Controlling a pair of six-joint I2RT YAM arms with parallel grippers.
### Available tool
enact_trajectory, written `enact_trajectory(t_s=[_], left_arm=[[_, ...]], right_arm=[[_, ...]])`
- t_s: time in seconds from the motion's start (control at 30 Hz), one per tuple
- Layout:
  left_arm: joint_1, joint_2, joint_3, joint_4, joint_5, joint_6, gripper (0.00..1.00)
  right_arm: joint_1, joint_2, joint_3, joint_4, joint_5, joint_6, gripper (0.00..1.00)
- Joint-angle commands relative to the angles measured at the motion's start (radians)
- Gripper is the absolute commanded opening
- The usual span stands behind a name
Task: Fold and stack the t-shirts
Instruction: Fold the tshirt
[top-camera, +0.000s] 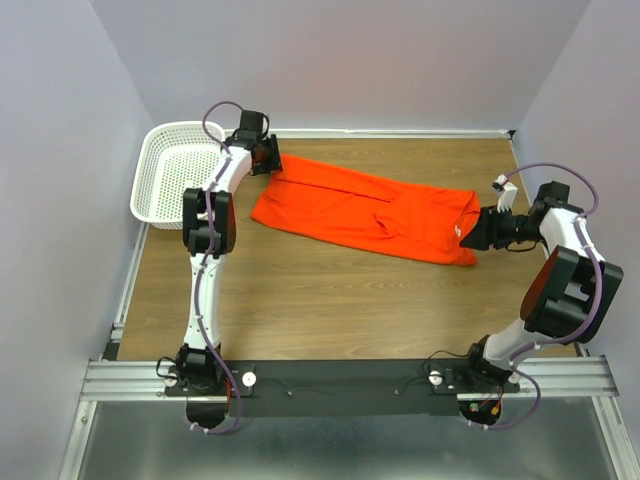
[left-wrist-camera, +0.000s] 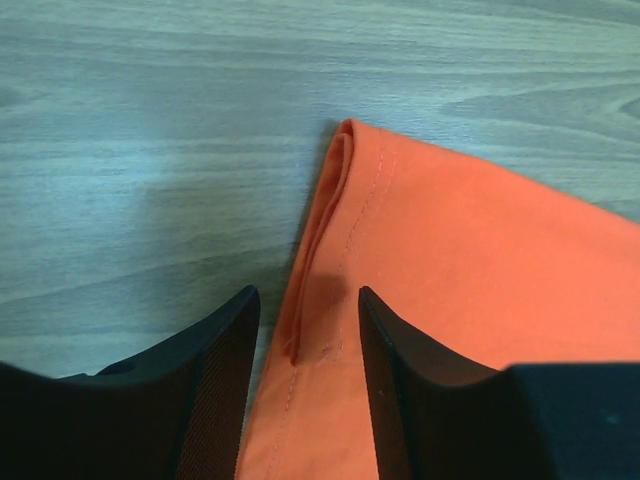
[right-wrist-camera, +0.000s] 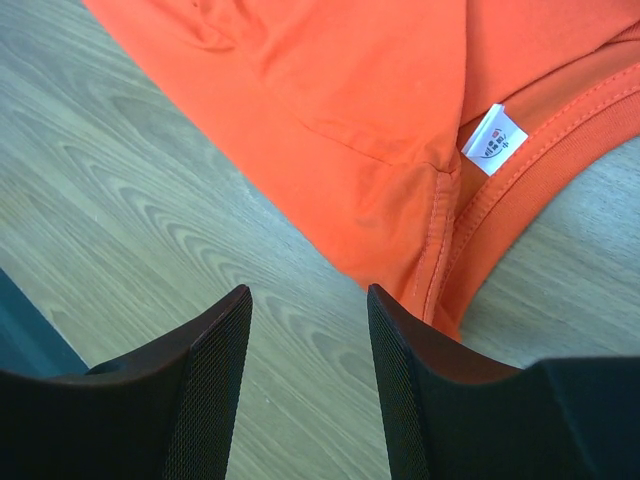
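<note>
From the top camera, the orange-red t-shirt (top-camera: 365, 208) lies as a long, lengthwise-folded band across the far half of the bench (top-camera: 300, 300). The left fingers (top-camera: 268, 158) are at its far-left end, near the white perforated basket (top-camera: 170, 170), and the right fingers (top-camera: 476, 232) are at its collar end. If only 1 end gets lifted, the band would probably drag and skew.

In the left wrist view, the left fingers (left-wrist-camera: 215, 390) stand apart with the doubled hem corner (left-wrist-camera: 335, 200) running down between them. The layers gape slightly at the edge, so closing here could catch only 1 layer and peel the fold open.

In the right wrist view, the right fingers (right-wrist-camera: 200, 390) are also apart, and mostly bare wood lies between them. The collar edge (right-wrist-camera: 445, 280) sits just beside the right-hand finger, with the white tag (right-wrist-camera: 495, 140) further off. Closing from here would likely pinch nothing, or only a sliver of rib that slips out.
</note>
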Motion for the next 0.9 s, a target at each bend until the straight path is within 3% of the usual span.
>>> enact_trajectory(t_s=[0.0,0.37,0.47,0.57,0.7,0.87], left_arm=[[0.006,0.032,0.044,-0.066,-0.005,0.019,0.51],[0.006,0.03,0.021,-0.102,0.049,0.041,0.2],[0.011,0.012,0.0,-0.094,0.026,0.036,0.0],[0.023,-0.022,-0.04,-0.074,0.011,0.027,0.0],[0.031,-0.065,-0.094,-0.068,0.003,0.041,0.0],[0.032,-0.163,-0.276,-0.004,0.004,0.045,0.0]], right_arm=[[0.0,-0.027,-0.011,0.018,-0.009,0.018,0.58],[0.0,-0.045,0.01,0.012,-0.027,0.032,0.58],[0.0,-0.052,0.013,0.002,-0.032,0.028,0.58],[0.023,-0.055,0.016,-0.024,-0.019,-0.015,0.58],[0.153,-0.05,0.015,-0.078,0.023,-0.091,0.58],[0.282,-0.024,0.088,-0.071,0.031,-0.063,0.58]])
